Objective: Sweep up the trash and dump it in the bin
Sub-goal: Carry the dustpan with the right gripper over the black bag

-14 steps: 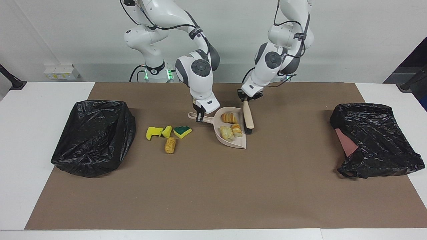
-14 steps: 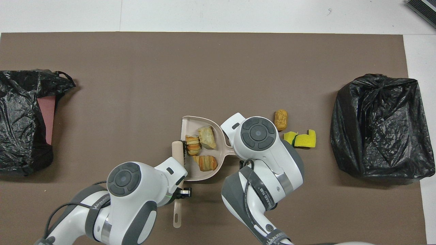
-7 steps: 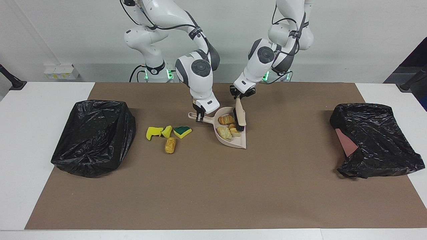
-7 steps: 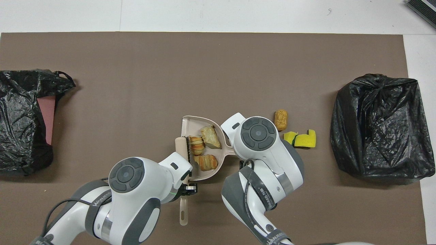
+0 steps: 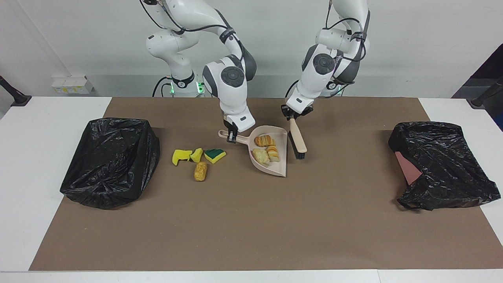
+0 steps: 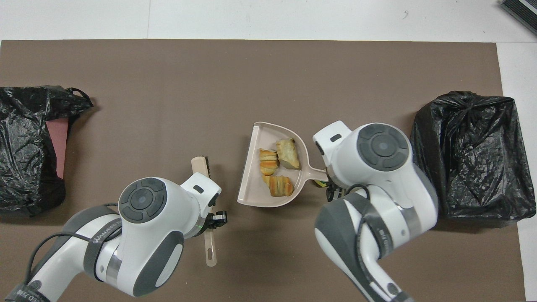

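Facing view. Right claw pinching the handle of the dustpan; pan over mid-mat, probably lifted a little, mouth toward 3 o'clock. Three bread pieces lying in the pan. Left claw pressed together on the handle of the brush; brush at 3 o'clock of the pan, just beside it, not touching, bristles down. Loose on the mat at 9 o'clock of the pan: three yellow sponge bits, one green-faced. Lone bread piece at 6 o'clock of them.

Handling, judged: all light. Sponge soft, springy, likely to drag on the mat and tumble under bristles. Bread pieces crumbly-looking, free to roll or slide off a tipped pan. No direct grasp needed: push low with the bristles, carry by the pan handle, keep the mouth up until over a bin.

Brown mat flat and matte, over a white tabletop. Bagged bin at 9 o'clock, near the sponge bits. Second bagged bin at 3 o'clock, well apart. Plenty of open mat around.

Overhead view. Dustpan centre, same three bread pieces inside. Right claw at the handle, 3 o'clock of the pan. Brush at 9 o'clock of the pan, held by left claw. Sponge bits and lone bread piece hidden under the right arm. Bagged bin at 3 o'clock, second bagged bin at 9 o'clock.
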{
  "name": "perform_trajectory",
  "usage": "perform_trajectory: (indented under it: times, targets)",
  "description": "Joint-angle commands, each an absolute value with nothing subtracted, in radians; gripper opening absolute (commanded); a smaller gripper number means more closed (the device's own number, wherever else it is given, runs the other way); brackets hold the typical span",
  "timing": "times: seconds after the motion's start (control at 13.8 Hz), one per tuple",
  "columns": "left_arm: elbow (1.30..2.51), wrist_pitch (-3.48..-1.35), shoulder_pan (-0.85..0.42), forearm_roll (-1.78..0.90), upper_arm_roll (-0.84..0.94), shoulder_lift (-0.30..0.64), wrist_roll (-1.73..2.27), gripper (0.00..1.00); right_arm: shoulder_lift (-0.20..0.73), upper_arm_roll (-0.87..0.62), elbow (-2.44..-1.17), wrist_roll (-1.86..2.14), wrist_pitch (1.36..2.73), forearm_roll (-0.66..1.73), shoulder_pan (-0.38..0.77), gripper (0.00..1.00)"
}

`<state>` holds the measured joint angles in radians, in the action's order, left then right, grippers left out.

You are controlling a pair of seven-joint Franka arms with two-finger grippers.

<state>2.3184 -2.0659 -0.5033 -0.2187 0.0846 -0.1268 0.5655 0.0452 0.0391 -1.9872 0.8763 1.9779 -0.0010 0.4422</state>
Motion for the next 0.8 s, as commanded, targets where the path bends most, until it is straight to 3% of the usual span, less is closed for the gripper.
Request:
perform_trajectory:
  times: [0.0, 0.22, 0.51, 0.72]
  targets:
    - [2.348, -2.062, -0.532, -0.199, 0.094, -0.161, 0.627, 0.00, -0.063, 0.032, -1.991, 0.937, 1.912, -0.011, 0.335, 0.00]
    - [2.388, -2.112, -0.613, -0.212, 0.094, -0.153, 0.653, 0.00, -0.129, 0.034, -1.983, 1.056, 1.870, -0.011, 0.168, 0.00]
    - [2.463, -2.232, -0.751, -0.247, 0.094, -0.147, 0.728, 0.00, -0.123, 0.034, -1.925, 1.326, 1.827, -0.017, -0.096, 0.00]
    - [2.468, -2.261, -0.779, -0.276, 0.094, -0.123, 0.735, 0.00, -0.124, 0.034, -1.924, 1.463, 1.842, -0.121, -0.253, 0.00]
